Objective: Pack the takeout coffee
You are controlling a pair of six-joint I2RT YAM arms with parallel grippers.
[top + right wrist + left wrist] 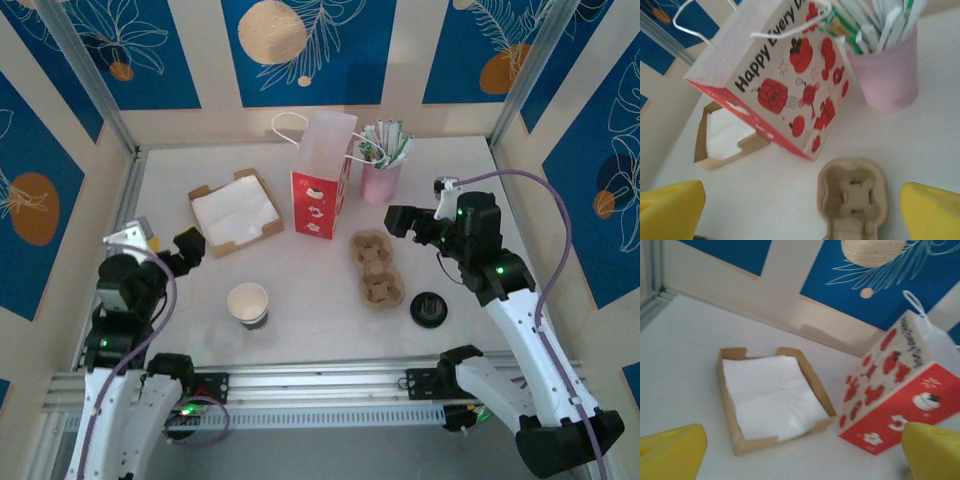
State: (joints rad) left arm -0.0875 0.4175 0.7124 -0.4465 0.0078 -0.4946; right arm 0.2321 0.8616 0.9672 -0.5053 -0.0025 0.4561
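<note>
Top external view: paper cup point(247, 304) stands upright and uncovered on the near-left part of the table point(320, 300). Black lid point(428, 308) lies well apart from the cup, just beside the 2-cell cardboard carrier point(376, 267). Red-and-white gift bag point(322, 175) stands upright at the rear, between the napkin tray point(235, 211) and the pink cup point(381, 180) of wrapped sticks. Left gripper point(185, 250): jaws spread wide, holding nothing, facing the napkin tray. Right gripper point(405, 224): jaws spread wide, holding nothing, near the carrier, facing the gift bag
</note>
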